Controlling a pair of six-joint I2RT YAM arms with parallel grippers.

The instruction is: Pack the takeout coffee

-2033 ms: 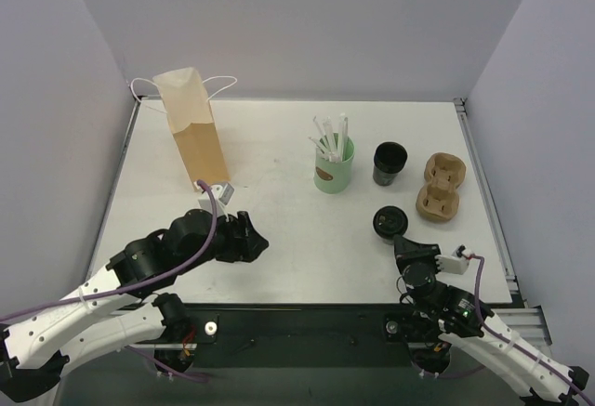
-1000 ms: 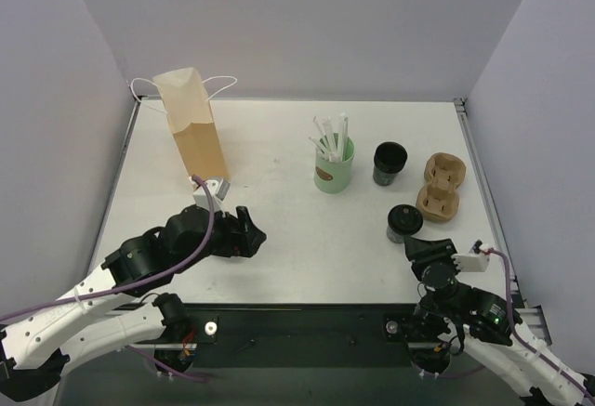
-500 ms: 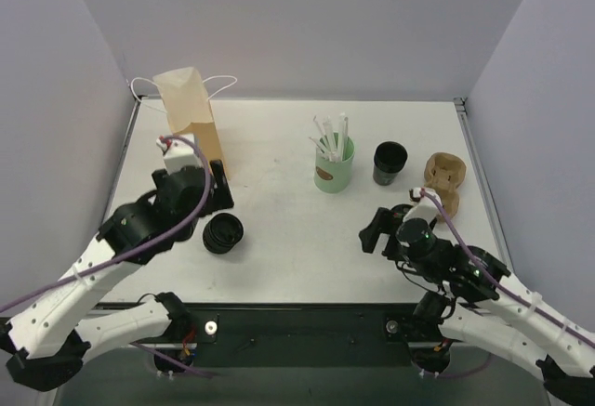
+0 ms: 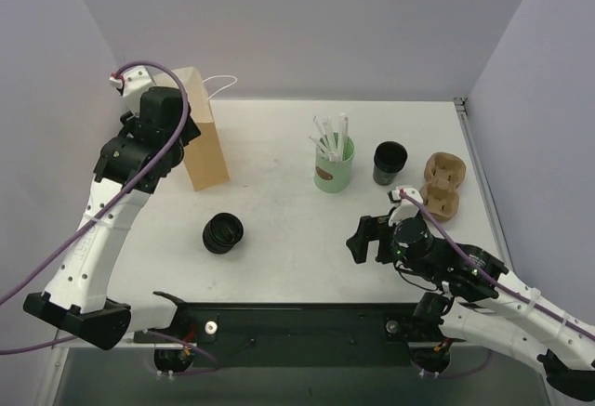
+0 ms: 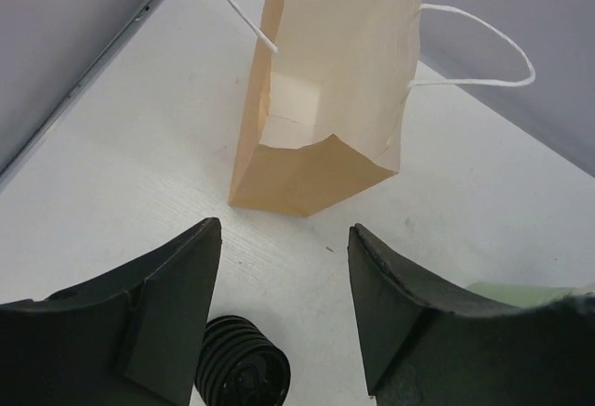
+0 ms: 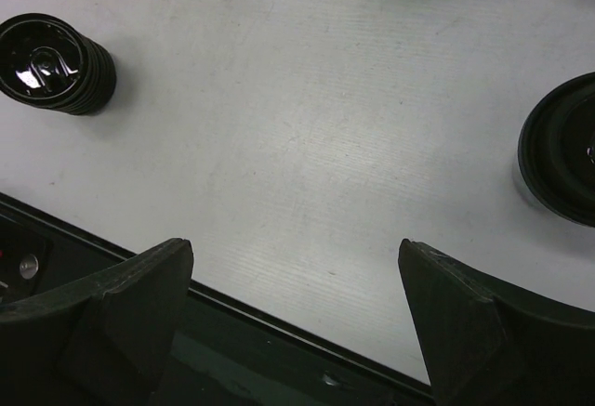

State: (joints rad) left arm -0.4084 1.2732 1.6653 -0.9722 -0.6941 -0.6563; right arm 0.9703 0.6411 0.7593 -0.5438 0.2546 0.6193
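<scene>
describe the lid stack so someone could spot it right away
On the white table, find the tan paper bag standing at the far left. Nearer the arms' bases from it, alone, sits the stack of black lids. Unlike the taller, open black cup by the green cup, it is squat with ribbed sides.

A robot lab cell: a white table (image 4: 279,146) boxed in by plain grey walls (image 4: 307,25).
</scene>
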